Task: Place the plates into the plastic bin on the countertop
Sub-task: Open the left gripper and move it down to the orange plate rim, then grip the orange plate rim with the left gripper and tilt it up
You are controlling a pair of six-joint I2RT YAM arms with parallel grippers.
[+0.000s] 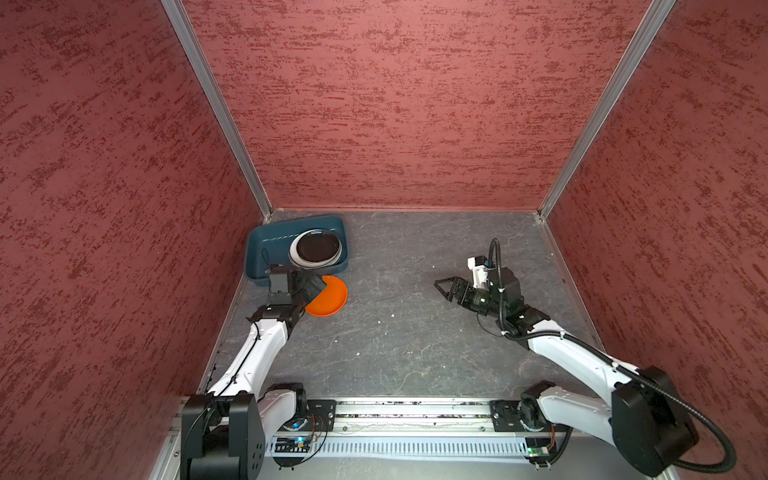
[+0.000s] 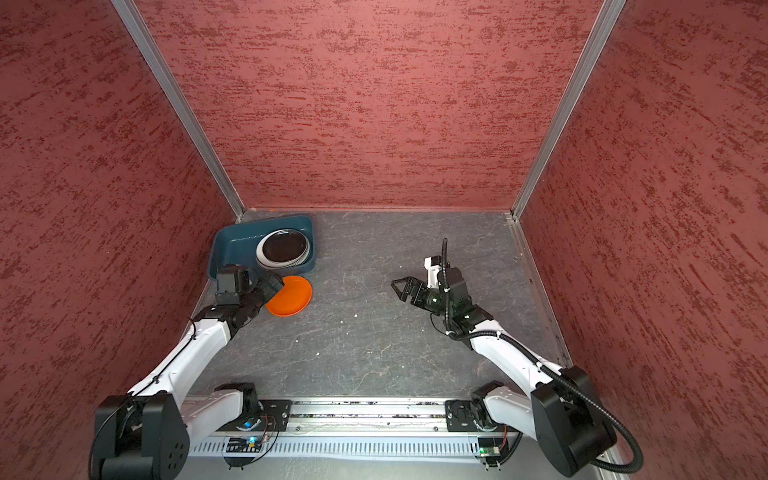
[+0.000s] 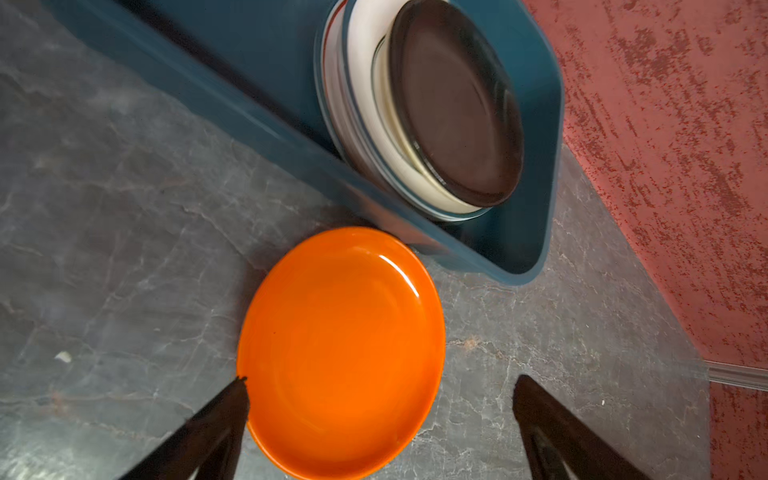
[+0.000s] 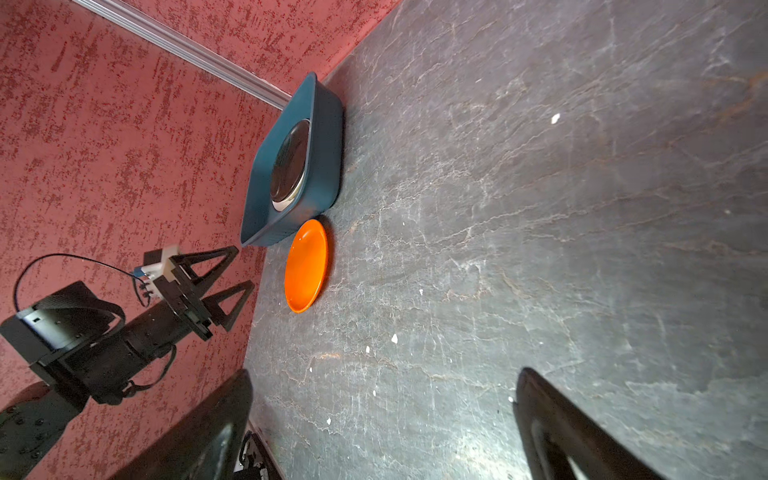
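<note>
Orange plate (image 3: 340, 353) on countertop (image 3: 124, 208), just under the wide-open left hand (image 3: 380, 380)

No legible text, label, brand, number or sign on anything in view.

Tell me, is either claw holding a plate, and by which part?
Nothing is held. The left gripper and the right gripper are open and empty; the orange plate lies free on the countertop.
</note>
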